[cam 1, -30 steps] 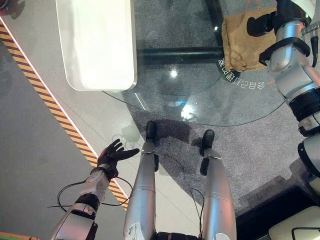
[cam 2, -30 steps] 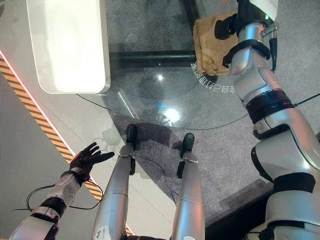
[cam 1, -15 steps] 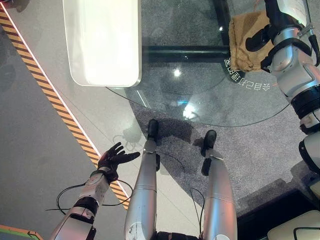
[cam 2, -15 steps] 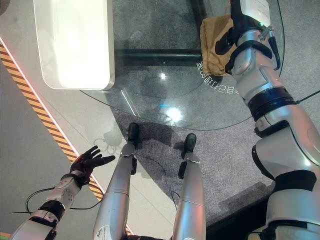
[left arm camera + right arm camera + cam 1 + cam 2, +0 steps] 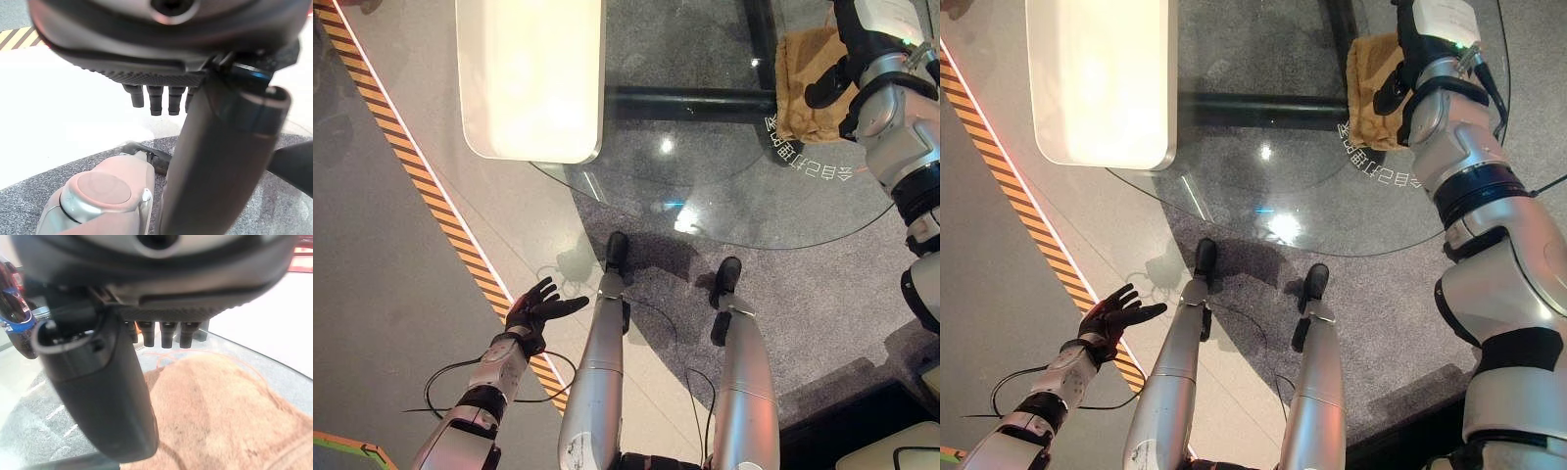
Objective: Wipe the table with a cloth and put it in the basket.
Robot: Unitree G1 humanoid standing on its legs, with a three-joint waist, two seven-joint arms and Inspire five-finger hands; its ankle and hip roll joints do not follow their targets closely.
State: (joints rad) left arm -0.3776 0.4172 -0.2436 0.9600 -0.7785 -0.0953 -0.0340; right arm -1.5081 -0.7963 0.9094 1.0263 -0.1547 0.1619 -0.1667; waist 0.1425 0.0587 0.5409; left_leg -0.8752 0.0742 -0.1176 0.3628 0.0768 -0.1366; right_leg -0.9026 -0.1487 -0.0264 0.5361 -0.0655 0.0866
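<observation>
Grey floor with one striped hazard line runs under one round glass tabletop (image 5: 724, 186). Low at the left, the left hand (image 5: 534, 309) hangs released, fingers spread. One white tray lies on the table. Far right, one brown cloth (image 5: 220, 416) lies flat on the glass under the right hand (image 5: 166, 333), whose fingers reach straight over it.

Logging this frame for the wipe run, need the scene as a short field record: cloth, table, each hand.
cloth: brown cloth lying flat on the table's far right part
table: round glass table
right hand: right hand over the cloth's right edge, fingers straight above it in the wrist view
left hand: left hand low at the robot's left, off the table, fingers spread, holding nothing
other: white tray at the table's left
</observation>
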